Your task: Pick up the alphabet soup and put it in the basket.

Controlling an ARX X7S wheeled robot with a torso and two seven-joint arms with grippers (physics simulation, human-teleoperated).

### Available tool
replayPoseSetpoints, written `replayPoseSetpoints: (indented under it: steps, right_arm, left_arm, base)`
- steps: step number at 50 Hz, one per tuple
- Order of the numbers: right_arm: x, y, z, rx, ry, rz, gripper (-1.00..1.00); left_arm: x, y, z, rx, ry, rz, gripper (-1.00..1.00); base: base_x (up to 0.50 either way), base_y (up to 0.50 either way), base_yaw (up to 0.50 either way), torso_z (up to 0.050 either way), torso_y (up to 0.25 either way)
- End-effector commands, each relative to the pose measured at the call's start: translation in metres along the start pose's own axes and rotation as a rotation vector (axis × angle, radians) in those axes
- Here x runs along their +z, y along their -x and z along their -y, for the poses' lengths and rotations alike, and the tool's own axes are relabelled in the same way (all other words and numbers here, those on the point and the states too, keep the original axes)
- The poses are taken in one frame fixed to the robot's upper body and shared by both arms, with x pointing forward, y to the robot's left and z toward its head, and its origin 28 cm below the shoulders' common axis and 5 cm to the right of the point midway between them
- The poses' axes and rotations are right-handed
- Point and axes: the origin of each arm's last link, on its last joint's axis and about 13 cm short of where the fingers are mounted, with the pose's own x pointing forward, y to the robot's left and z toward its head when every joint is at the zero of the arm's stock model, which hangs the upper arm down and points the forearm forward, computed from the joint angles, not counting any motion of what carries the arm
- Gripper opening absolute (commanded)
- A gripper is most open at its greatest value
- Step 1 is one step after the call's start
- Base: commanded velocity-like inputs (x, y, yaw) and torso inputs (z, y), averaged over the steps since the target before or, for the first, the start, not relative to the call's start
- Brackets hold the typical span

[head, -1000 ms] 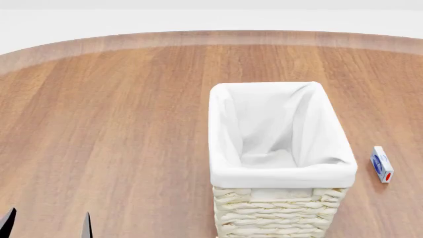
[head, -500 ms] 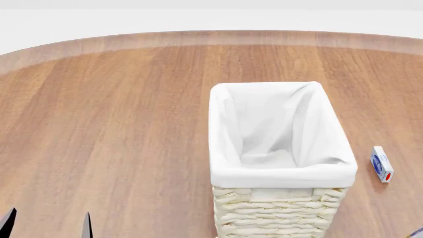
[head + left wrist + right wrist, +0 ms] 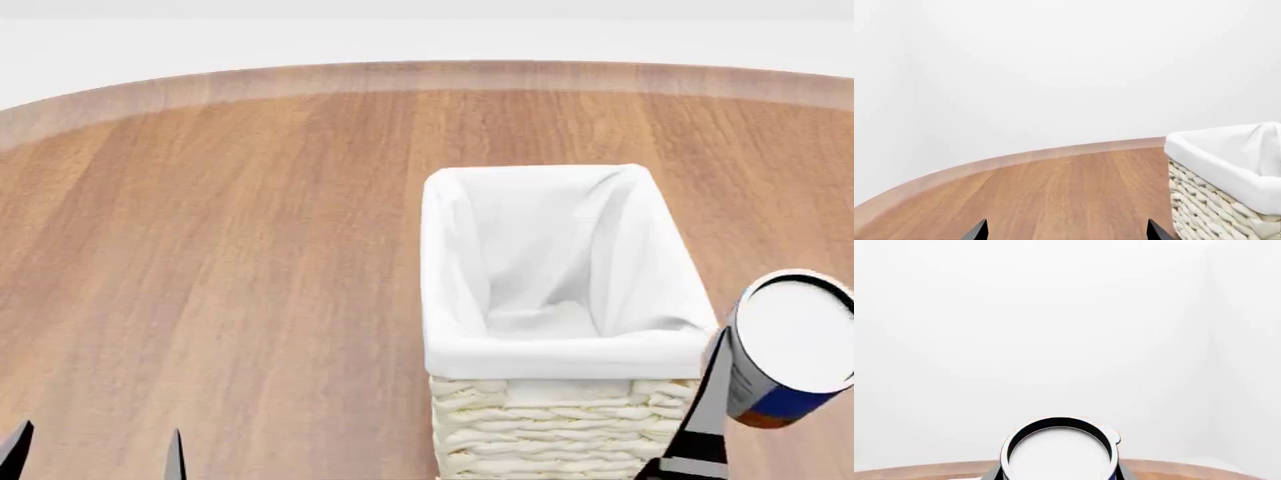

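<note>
Risen into the head view since a moment ago, the right end effector [image 3: 747,400] clamps the white-topped blue-and-orange alphabet soup can [image 3: 790,350] beside the cream woven cloth-lined basket [image 3: 561,340]; the head and left wrist views show the left end effector [image 3: 1064,231] spread apart over the wooden desk [image 3: 1054,195].

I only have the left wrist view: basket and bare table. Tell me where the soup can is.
Observer: The alphabet soup is off the table, clamped in the right gripper, with its white top facing the head camera.
Operator: Say whether it's over the basket.
Observer: Not yet. In the head view it sits right of the basket, outside the rim's near right corner.
Operator: Check inside the basket.
Observer: Only the white lining shows; nothing lies in it.
</note>
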Motion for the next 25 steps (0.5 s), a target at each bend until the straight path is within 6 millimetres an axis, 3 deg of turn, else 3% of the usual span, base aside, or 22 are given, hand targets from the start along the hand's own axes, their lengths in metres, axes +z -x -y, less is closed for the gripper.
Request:
replayPoseSetpoints:
  steps: [1,25]
  right_arm:
    - [0.007,-0.030,-0.013,0.057,0.047,0.036,-1.00]
    - [-0.002,-0.100,-0.038,0.143,0.033,0.029,-1.00]
  left_arm:
    - [0.000,0.000,0.000,-0.003,0.002,-0.002,1.00]
    - [-0.001,0.000,-0.001,0.004,0.005,-0.001,1.00]
  base:
    - [0.00,0.00,0.00,0.000,0.000]
    - [0.00,0.00,0.00,0.000,0.000]
